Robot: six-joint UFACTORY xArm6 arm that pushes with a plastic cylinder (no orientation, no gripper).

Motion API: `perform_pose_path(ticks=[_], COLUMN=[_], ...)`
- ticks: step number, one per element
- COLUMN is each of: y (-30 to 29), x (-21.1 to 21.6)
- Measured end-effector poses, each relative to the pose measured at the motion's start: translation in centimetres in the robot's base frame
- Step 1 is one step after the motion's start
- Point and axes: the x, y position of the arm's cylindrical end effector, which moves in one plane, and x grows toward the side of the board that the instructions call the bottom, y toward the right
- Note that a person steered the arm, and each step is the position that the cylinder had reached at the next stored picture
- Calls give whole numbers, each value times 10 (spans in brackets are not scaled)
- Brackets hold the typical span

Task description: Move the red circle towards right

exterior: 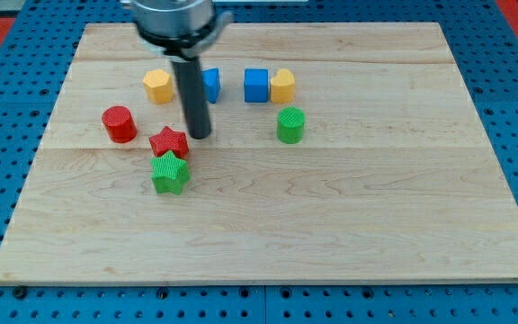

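Camera view: red circle (119, 123) stands upright on the worktop (331, 225), well to the view's left of my tip (200, 135) and level with it. Nothing touches the circle.

My tip sits just to the view's right of and slightly above the red star (169, 142); whether they touch cannot be told. No jaws on this rig, only the dark rod, so no open or closed state to record.

Green star (170, 174) lies below and to the left of the tip, touching the red star's lower edge.

Above the tip, toward the view's top: yellow block (157, 85) to the upper left, shape roughly hexagonal; a blue block (210, 85) partly hidden behind the rod, shape unclear.

To the tip's upper right: blue cube (256, 85) and a second yellow block (282, 85), side by side, apparently touching.

Green cylinder (290, 124) stands to the tip's right, about level with it, apart from all others.
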Motion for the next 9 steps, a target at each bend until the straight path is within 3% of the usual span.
perform_pose_path(ticks=[2,3,7,9], y=[81,76,-108,-145], x=[73,104,104,60])
